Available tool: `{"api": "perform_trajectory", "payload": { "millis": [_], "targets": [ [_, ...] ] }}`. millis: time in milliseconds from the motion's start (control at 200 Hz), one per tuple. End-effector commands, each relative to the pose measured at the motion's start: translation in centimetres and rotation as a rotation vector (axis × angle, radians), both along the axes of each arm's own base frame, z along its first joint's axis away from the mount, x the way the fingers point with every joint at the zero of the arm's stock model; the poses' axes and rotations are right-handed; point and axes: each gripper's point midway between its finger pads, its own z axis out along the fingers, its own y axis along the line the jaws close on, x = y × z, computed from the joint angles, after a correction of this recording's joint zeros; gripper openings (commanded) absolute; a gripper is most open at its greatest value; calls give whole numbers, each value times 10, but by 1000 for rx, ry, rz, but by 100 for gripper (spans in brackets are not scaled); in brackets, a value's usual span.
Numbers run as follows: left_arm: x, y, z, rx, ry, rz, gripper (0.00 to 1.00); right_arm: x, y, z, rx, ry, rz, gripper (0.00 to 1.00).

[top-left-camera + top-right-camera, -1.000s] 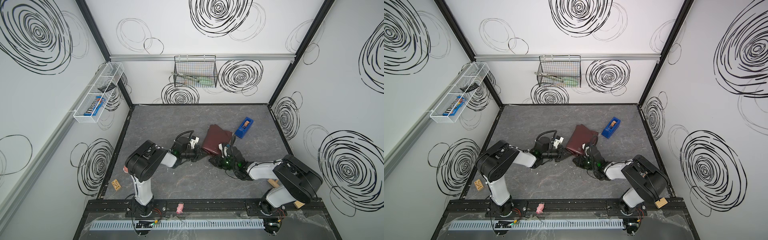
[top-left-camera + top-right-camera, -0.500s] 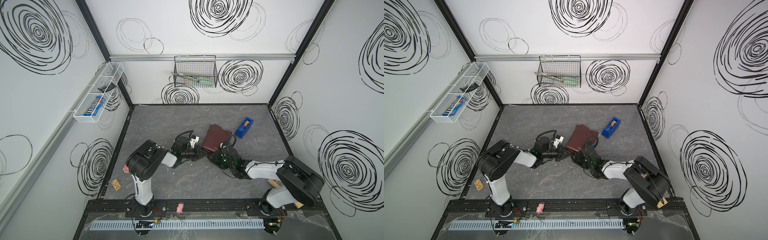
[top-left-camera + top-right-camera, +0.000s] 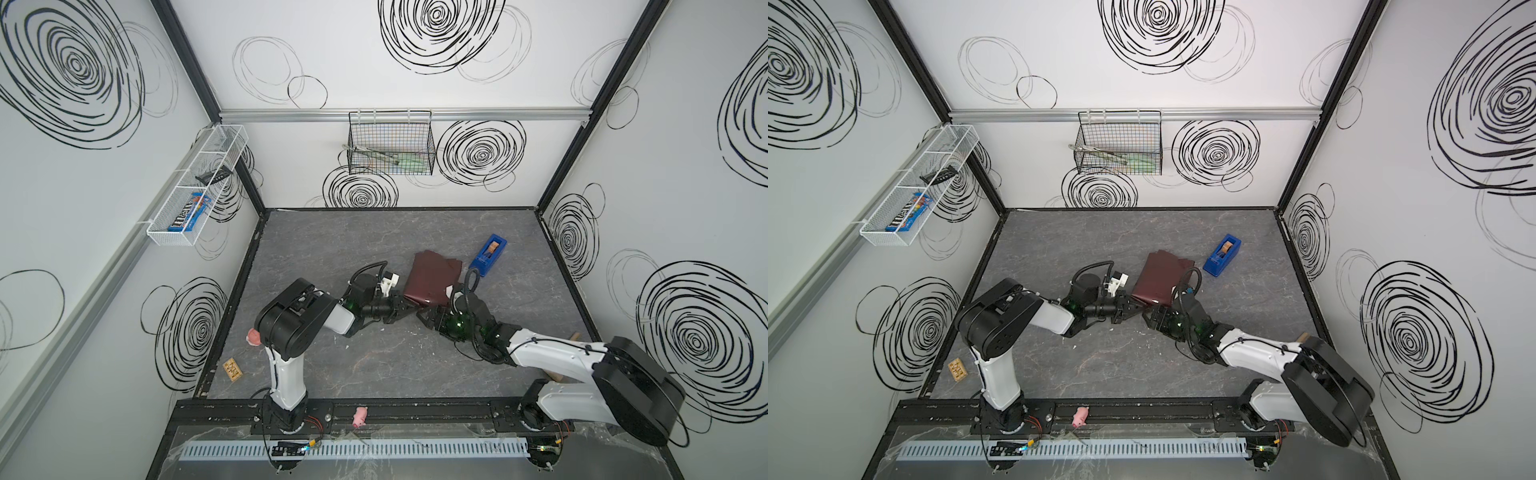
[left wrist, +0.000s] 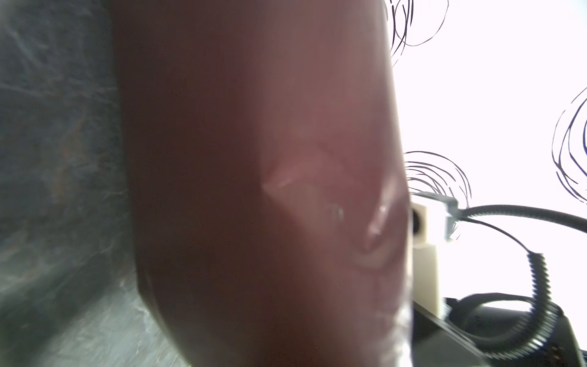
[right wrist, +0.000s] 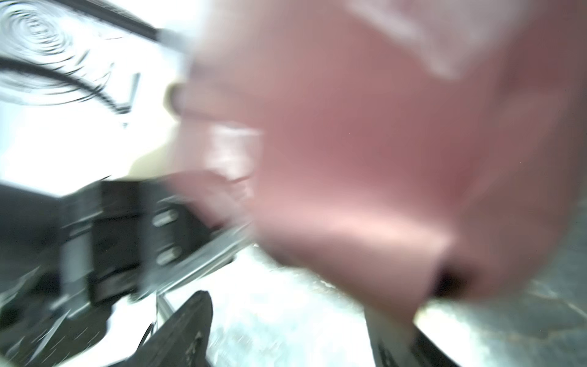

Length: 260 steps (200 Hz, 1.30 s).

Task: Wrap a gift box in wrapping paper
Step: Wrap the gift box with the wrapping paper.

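No navy surface of the gift box shows in any view. The wrapping paper (image 3: 432, 276) covers it as a maroon parcel lying a little toward 3 o'clock of the worktop (image 3: 374, 241) centre, so I judge the box to be fully covered. The broad top face looks smooth. At the parcel's 12 to 1 o'clock end, layered paper corners stick out unevenly, so that end reads as not yet folded flat. Two pale specks on the near edge may be tape, but they are too small to tell. What is left, as I judge it, is tidying and fastening the ends. The left end effector (image 3: 409, 309) is closed, with its tips at the parcel's 7 o'clock corner; whether paper is pinched there I cannot tell. The right end effector (image 3: 428, 318) sits just beside it at the 6 o'clock edge. The blue tape dispenser (image 3: 489, 254) stands near the parcel's 2 o'clock, apart from it. Both top views give this layout but hide the jaws under the wrists. The right wrist view, though smeared, shows its own fingers (image 5: 187, 327) spread wide over bare worktop with nothing between them, and the paper (image 5: 381, 159) close ahead. The left wrist view shows a dimple and creases in the paper (image 4: 254, 159) that the top views do not show.
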Motion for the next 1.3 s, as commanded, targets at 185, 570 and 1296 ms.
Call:
{"api": "perform_trajectory", "payload": {
  "millis": [185, 570, 1296],
  "targets": [
    [6, -7, 16, -44, -59, -13, 0, -21, -22, 20, -2, -119, 117, 77],
    [9, -9, 17, -40, -63, -15, 0, -5, 9, 40, 94, -266, 301, 0],
    [11, -8, 16, -38, -63, -15, 0, 37, 0, 0, -49, -289, 45, 0]
  ]
}}
